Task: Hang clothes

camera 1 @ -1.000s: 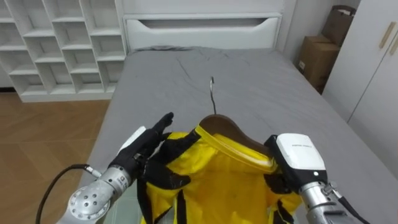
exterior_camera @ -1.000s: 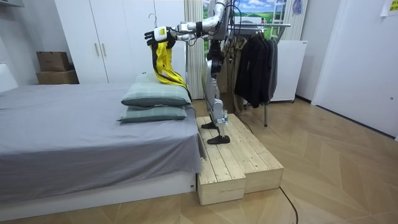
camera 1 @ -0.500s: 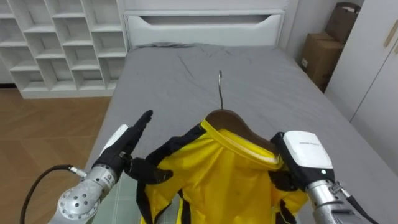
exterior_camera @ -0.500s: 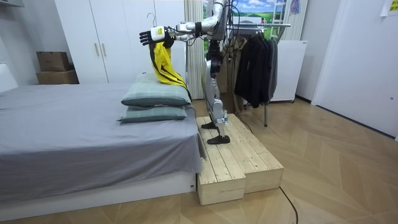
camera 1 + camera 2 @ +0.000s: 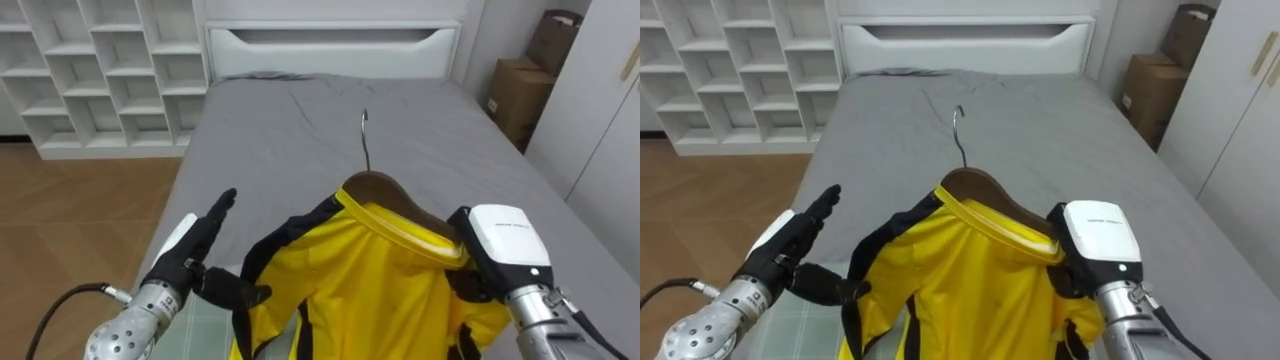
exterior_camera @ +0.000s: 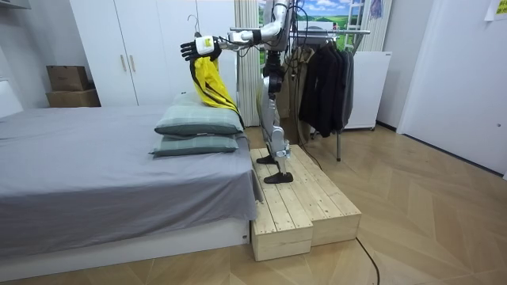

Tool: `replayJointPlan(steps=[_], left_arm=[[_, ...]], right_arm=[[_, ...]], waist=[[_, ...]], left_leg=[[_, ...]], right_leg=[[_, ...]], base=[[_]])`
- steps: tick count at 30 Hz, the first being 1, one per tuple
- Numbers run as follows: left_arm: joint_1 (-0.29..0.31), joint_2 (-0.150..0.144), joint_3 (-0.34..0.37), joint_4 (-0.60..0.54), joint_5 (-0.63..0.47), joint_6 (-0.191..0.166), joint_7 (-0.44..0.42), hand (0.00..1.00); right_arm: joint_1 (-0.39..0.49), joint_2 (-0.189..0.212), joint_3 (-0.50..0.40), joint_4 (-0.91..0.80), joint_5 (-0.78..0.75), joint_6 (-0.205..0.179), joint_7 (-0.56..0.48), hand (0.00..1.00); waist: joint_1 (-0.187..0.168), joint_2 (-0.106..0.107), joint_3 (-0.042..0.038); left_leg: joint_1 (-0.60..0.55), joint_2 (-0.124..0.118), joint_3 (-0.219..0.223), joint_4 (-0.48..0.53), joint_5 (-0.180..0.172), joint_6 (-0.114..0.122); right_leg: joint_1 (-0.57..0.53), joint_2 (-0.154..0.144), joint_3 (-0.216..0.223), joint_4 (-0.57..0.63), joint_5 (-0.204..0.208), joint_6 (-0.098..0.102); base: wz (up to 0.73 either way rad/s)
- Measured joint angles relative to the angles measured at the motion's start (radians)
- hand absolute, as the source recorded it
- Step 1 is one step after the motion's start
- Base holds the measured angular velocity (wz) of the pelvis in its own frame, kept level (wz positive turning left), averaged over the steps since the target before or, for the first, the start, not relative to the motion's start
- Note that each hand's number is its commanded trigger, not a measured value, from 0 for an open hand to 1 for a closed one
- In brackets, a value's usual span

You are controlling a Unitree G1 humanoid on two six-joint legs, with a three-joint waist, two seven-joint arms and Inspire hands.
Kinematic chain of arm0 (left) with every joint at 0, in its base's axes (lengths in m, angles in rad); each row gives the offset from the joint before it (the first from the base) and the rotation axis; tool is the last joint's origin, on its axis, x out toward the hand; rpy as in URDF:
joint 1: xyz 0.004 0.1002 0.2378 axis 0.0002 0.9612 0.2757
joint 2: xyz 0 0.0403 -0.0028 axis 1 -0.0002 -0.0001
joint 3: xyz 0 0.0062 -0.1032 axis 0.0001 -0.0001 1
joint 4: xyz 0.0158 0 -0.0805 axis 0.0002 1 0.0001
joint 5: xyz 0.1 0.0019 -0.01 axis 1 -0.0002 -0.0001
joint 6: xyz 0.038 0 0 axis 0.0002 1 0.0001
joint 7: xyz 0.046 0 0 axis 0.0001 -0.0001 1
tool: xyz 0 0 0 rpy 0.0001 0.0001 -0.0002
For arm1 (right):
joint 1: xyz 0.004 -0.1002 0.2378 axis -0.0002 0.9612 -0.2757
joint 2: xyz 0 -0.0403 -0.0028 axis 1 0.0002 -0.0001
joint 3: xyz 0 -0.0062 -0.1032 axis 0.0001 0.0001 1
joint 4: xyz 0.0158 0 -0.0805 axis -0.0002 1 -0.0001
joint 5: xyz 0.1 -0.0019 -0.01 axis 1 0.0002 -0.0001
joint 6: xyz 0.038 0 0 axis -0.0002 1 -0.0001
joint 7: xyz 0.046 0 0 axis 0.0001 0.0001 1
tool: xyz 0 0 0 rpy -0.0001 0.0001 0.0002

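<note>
The robot stands on a wooden platform (image 6: 301, 207) at the end of the bed (image 5: 300, 130), beside two stacked pillows (image 6: 198, 121), with both arms raised in front of it; a rack of dark clothes (image 6: 325, 79) is just behind it. Between its hands hangs the yellow garment (image 5: 370, 290) with black trim, draped over a wooden hanger (image 5: 385, 192) whose metal hook (image 5: 366, 140) points up and is caught on nothing. The garment is held in the air above the grey bed. The left hand (image 5: 185, 262) is at the garment's left edge with its fingers (image 5: 218, 208) straight and spread; the thumb reaches toward the black trim, though contact cannot be made out. The right hand (image 5: 505, 240) sits at the hanger's right shoulder, its back turned to the camera, partly under yellow cloth; whether it is closed or slack cannot be told. White shelving (image 5: 90, 70) stands left of the bed; cardboard boxes (image 5: 520, 85) stand right.
</note>
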Motion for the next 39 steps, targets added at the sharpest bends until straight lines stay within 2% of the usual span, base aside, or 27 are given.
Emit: replayJointPlan(steps=[3,5,8,12,14,17,23,26,32,37,39], left_arm=[[0.007,0.002,0.008,0.042,-0.001,-0.005,0.022,0.0],[0.032,0.001,0.068,0.046,0.0,-0.007,0.028,0.0],[0.049,0.005,0.151,0.061,-0.014,-0.008,0.075,0.0],[0.095,0.005,0.236,0.079,-0.022,-0.017,0.119,0.0],[0.117,0.004,0.272,0.17,-0.025,-0.028,0.134,0.0],[0.156,0.006,0.333,0.249,-0.047,-0.028,0.141,0.0],[0.159,0.011,0.431,0.431,-0.093,-0.031,0.181,0.0],[0.175,0.011,0.466,0.486,-0.095,-0.033,0.197,0.0],[0.301,0.012,0.512,0.486,-0.093,-0.038,0.197,0.0],[0.313,0.01,0.484,0.567,-0.093,-0.046,0.187,0.0],[0.319,-0.002,0.461,0.614,-0.092,-0.047,0.186,0.0]], right_arm=[[0.0,0.0,-0.011,0.0,0.0,-0.023,-0.007,1.0],[0.003,-0.001,-0.061,-0.002,-0.025,-0.052,-0.016,1.0],[0.04,-0.011,-0.127,-0.038,-0.043,-0.055,-0.045,1.0],[0.107,-0.014,-0.161,-0.103,-0.047,-0.05,-0.077,1.0],[0.141,-0.015,-0.174,-0.117,-0.085,-0.051,-0.081,1.0],[0.191,-0.016,-0.209,-0.14,-0.095,-0.051,-0.08,1.0],[0.2,-0.024,-0.23,-0.149,-0.086,-0.049,-0.08,1.0],[0.201,-0.024,-0.232,-0.159,-0.085,-0.053,-0.08,1.0],[0.248,-0.024,-0.272,-0.23,-0.08,-0.068,-0.085,1.0],[0.259,-0.022,-0.266,-0.23,-0.074,-0.071,-0.085,1.0],[0.259,-0.021,-0.266,-0.233,-0.075,-0.071,-0.084,1.0]], waist=[[0.002,-0.007,-0.0002],[0.001,-0.009,-0.001],[0.008,-0.01,-0.0043],[0.015,-0.004,-0.0103],[0.022,0.002,-0.014],[0.029,0.004,-0.013],[0.052,0.018,-0.0094],[0.062,0.024,-0.0088],[0.07,0.032,-0.0134],[0.085,0.035,-0.01],[0.085,0.034,-0.0095]], left_leg=[[-0.001,-0.002,0.0,0.001,0.0,0.0],[-0.006,-0.001,-0.002,0.002,0.0,0.0],[-0.011,-0.001,-0.01,0.002,0.0,0.0],[-0.009,-0.001,-0.009,0.0,0.0,0.0],[-0.004,0.0,-0.01,0.0,0.0,0.0],[-0.003,0.0,-0.01,-0.004,0.0,0.0],[0.0,-0.001,-0.008,-0.013,0.0,0.0],[-0.003,-0.001,-0.01,-0.015,-0.001,0.0],[-0.009,0.0,-0.01,-0.018,-0.001,0.0],[0.001,-0.001,-0.01,-0.022,-0.001,0.0],[0.002,-0.001,-0.008,-0.03,-0.001,0.0]], right_leg=[[0.001,-0.001,-0.001,-0.001,-0.006,0.001],[-0.001,0.0,0.0,-0.006,-0.005,0.001],[0.001,0.002,-0.003,-0.012,-0.004,0.0],[0.0,0.002,-0.003,-0.014,-0.004,0.0],[0.004,0.002,-0.003,-0.012,-0.004,0.0],[0.003,0.002,-0.003,-0.014,-0.004,0.0],[0.003,0.002,-0.002,-0.014,-0.004,0.001],[-0.001,0.004,-0.001,-0.014,-0.007,0.002],[-0.005,0.004,0.0,-0.014,-0.007,0.002],[0.004,0.004,0.0,-0.013,-0.008,0.004],[0.0,0.004,0.003,-0.01,-0.01,0.004]], base=[[0.0],[0.02],[0.05],[0.0],[0.0],[0.0],[0.0],[0.0],[0.0],[0.0],[0.0]])
